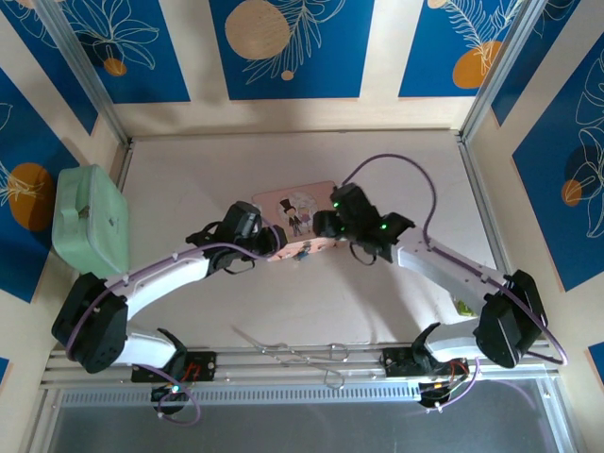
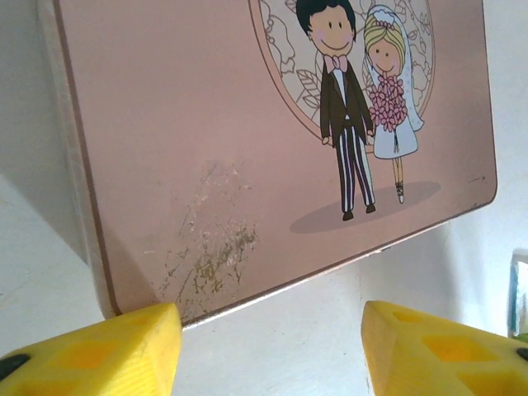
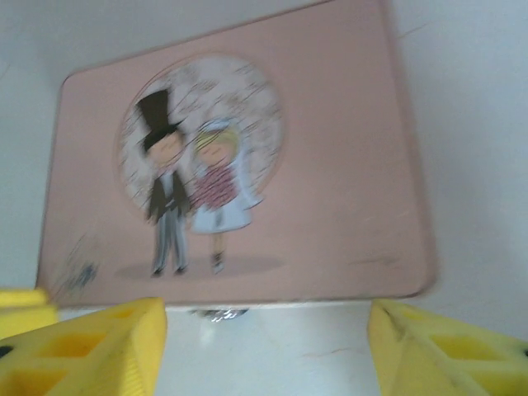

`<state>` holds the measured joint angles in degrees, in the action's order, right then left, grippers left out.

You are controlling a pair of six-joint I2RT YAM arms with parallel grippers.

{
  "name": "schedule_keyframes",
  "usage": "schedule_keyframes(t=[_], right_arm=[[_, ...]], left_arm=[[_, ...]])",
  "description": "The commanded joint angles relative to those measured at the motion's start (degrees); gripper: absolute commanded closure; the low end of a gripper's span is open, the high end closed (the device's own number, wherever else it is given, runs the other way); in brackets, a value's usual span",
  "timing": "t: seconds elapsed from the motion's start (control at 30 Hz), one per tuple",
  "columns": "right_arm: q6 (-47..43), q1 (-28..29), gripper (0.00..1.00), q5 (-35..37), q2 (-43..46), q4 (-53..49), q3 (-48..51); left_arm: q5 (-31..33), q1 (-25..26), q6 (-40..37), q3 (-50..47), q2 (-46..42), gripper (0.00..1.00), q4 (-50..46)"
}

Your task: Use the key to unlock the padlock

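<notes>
A flat pink rectangular box [image 1: 294, 215] with a cartoon bride and groom printed on its lid is seen lying near the centre of the pale worktop [image 1: 189, 179]. The tiny silvery metal padlock [image 1: 304, 252] is found at the 6 o'clock edge of the pink box, touching or just beside it. In the right wrist view the padlock [image 3: 219, 313] appears only as a blurred glint under that edge, and its shackle cannot be made out. The left claw [image 1: 269, 241] is held at about 8 o'clock of the box, close to its near left corner. In the left wrist view the left claw [image 2: 272, 342] is released, its yellow fingers [image 2: 124, 351] spread wide with nothing between them, and a scuffed corner of the lid is seen just beyond them. The right claw [image 1: 321, 225] is held at about 3 o'clock of the box. In its own view the right claw [image 3: 264, 330] is likewise released, its yellow fingers [image 3: 429, 346] wide apart and the padlock lying just beyond the gap. A mint-green plastic case [image 1: 90, 222] is placed at the 9 o'clock edge of the worktop, well apart from the box. Thin bent metal wire pieces [image 1: 293, 354] are seen at 6 o'clock, between the two arm bases.
</notes>
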<state>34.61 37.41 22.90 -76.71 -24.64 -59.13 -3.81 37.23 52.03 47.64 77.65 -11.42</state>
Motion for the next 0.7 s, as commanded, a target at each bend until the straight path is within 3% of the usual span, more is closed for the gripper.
schedule_keyframes(t=[0.0, 0.2, 0.27, 0.43, 0.67], right_arm=[[-2.6, -5.8, 0.33, -6.5, -1.6, -3.9, -1.8], [-3.0, -13.1, 0.39, -13.7, -6.4, -3.6, -3.5], [-3.0, -14.1, 0.40, -15.0, -7.4, -2.8, -3.2], [-3.0, -14.2, 0.46, -15.9, -10.1, -2.3, -3.3], [-3.3, -14.2, 0.50, -16.4, -12.5, -1.5, -3.4]], left_arm=[[0.9, -2.6, -2.8, 2.5, -1.4, 0.37, -3.0], [0.1, -5.5, -7.0, 5.9, 0.3, 0.31, -7.5], [-1.1, -6.9, -8.5, 6.9, 1.9, 0.17, -9.0], [-3.4, -8.5, -10.5, 8.7, 6.1, 0.27, -10.6], [-3.7, -8.6, -10.5, 8.2, 10.3, 0.26, -8.8]])
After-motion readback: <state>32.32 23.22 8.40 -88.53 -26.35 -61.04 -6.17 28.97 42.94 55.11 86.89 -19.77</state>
